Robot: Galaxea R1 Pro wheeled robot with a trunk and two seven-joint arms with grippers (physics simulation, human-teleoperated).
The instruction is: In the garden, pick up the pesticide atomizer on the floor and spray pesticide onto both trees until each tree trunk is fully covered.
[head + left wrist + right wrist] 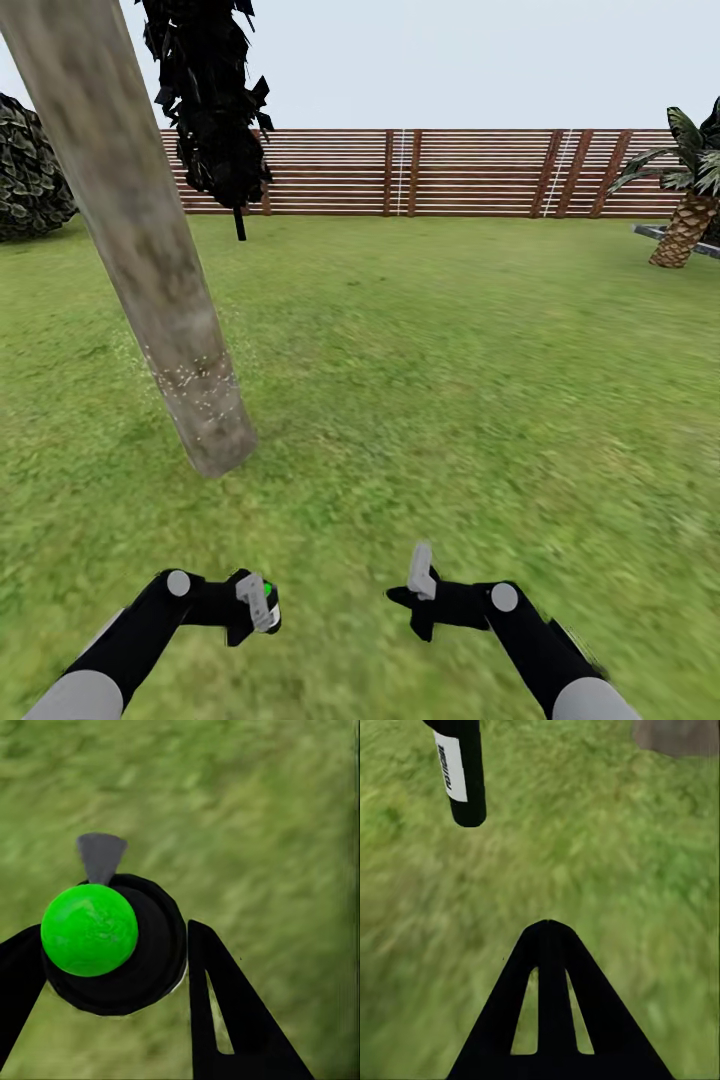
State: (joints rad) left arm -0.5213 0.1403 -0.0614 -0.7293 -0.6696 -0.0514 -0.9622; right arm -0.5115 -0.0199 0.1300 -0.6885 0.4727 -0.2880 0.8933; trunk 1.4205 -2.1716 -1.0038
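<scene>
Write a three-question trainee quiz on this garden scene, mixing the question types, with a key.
1. True or false: the left hand is shut on the pesticide atomizer.
2. Multiple choice: where do white specks show on the tree trunk? A) its lower part, near the grass; B) halfway up; C) near the top of the picture.
3. Fill in: the right hand is shut and holds ____.

Key
1. True: its fingers sit on either side of the black body with the green cap.
2. A.
3. Nothing: its fingers meet with just grass beyond them.
</scene>
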